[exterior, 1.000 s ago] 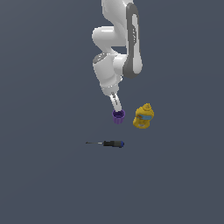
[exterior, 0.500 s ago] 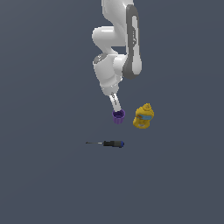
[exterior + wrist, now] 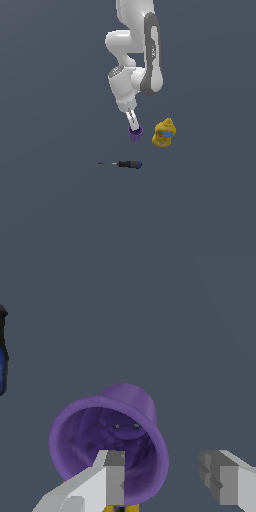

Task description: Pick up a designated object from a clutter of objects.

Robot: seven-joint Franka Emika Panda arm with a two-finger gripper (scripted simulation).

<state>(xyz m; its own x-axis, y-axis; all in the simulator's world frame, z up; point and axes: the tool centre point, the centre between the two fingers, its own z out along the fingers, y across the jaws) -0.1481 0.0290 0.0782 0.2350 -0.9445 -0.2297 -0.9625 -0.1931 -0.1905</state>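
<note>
Grey floor | hand [image 3: 165, 481] spread, one finger inside purple cup [image 3: 135, 133] | scene unchanged

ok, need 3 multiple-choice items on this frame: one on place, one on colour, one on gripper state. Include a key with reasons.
1. In the exterior view, where is the yellow bottle relative to the purple cup?
A. on the exterior view's right
B. on the exterior view's left
C. stacked on it

2. What colour is the cup under the gripper?
A. red
B. purple
C. green

3. How do the gripper's jaws stand?
A. shut on the screwdriver
B. shut with nothing between
C. open, one finger inside the cup's rim

Key: 1 A, the bottle stands apart on that side of the cup. 2 B, both views show purple. 3 C, the wrist view shows a wide gap between the fingers.
</note>
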